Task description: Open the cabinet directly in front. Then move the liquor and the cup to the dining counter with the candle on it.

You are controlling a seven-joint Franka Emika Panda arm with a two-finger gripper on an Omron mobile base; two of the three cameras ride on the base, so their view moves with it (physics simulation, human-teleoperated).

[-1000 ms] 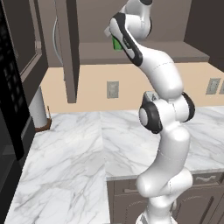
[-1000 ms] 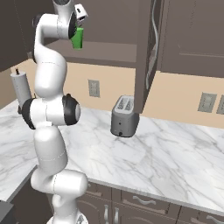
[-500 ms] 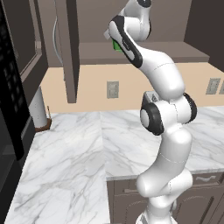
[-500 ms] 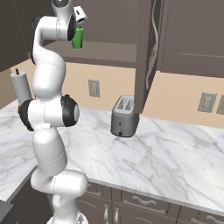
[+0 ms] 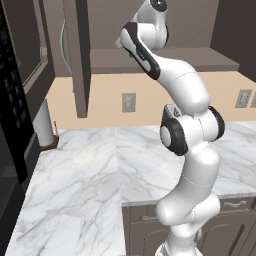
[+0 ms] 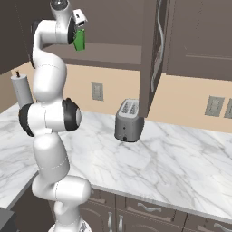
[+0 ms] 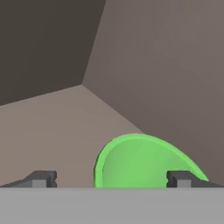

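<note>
I note one plain bright green tapered cup (image 7: 140,162), rim up at six o'clock in the hand view, between my spread, empty gripper (image 7: 109,179) fingertips.

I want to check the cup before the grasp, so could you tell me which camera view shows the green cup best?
The hand view: the cup opens toward the camera, its rim and inside plain, between the open gripper. The right base view shows it small, in the cabinet beside the hand. The left base view shows a green sliver behind the arm.
</note>
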